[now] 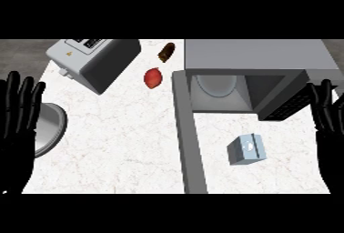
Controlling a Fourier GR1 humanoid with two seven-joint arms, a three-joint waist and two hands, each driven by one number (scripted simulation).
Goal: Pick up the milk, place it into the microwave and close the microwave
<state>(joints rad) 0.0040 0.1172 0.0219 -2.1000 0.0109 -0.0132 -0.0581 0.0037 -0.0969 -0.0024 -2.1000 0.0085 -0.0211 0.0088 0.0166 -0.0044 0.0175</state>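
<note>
the left robot hand (19,113) rests at the left edge, fingers straight and up, holding nothing. the right robot hand (327,113) rests at the right edge, likewise open and unladen. the milk carton (246,149) lies on the white worktop (121,136) in front of the microwave (259,57), between the open microwave door (188,136) and the right robot hand. a toaster (94,59), an apple (153,77) and a bowl (48,127) sit left of the door.

Left hand (19,119) over a round metal bowl's (50,129) left part.
</note>
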